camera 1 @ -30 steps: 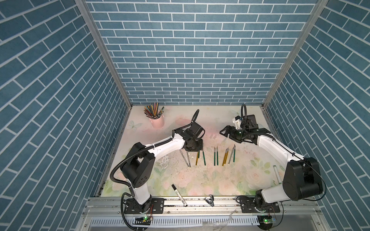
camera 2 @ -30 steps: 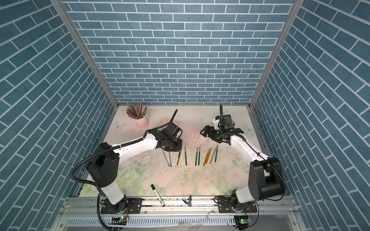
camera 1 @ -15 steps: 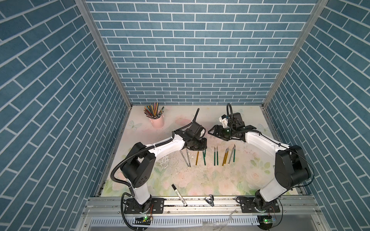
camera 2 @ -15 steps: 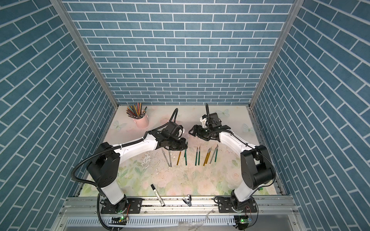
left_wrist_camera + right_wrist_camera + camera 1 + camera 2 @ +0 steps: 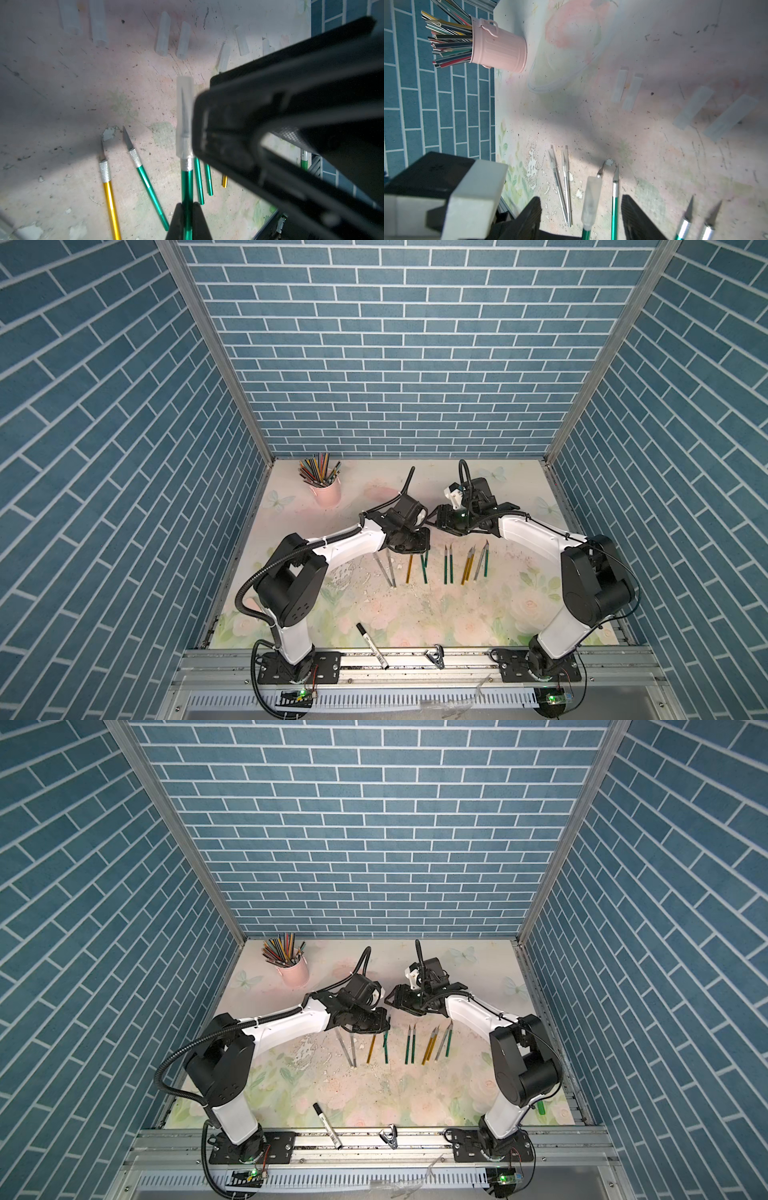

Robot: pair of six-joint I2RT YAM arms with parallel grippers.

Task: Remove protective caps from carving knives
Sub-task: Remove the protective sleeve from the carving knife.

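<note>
Hard to see first. In both top views the two wrists bunch together over the grip, and I cannot make out the held knife or its cap there. Left wrist view: the black body of the right pincer looms blurred just beside the cap and covers part of the knife row behind it. The fingers of the left pincer [image 5: 187, 207] are cut off at the frame edge. Right wrist view: the held handle runs out of frame between the fingers, and a blurred white-and-black block [image 5: 467, 197] hides one corner.

Grip. The left pincer is clenched on a green knife [image 5: 186, 182] by the handle. The blade end sticks out past its tips inside the cap [image 5: 184, 116], with grey blade showing through the plastic. The right pincer [image 5: 581, 207] stands released, one finger [image 5: 529, 216] on each side of the cap, with a gap visible on both sides.

Pose. The left arm [image 5: 345, 543] and right arm [image 5: 532, 531] both reach in with elbows bent and wrists low. The pincers sit nose to nose above the far end of the knife row [image 5: 446, 568].

On the mat [image 5: 457, 614]:
- Under the left pincer, a gold knife [image 5: 110, 197] with a bare blade.
- Beyond its tips, loose caps [image 5: 163, 35], two of them clipped by the frame.
- Off to one side of the right pincer, two silver knives [image 5: 560, 187] whose tips look capped.
</note>
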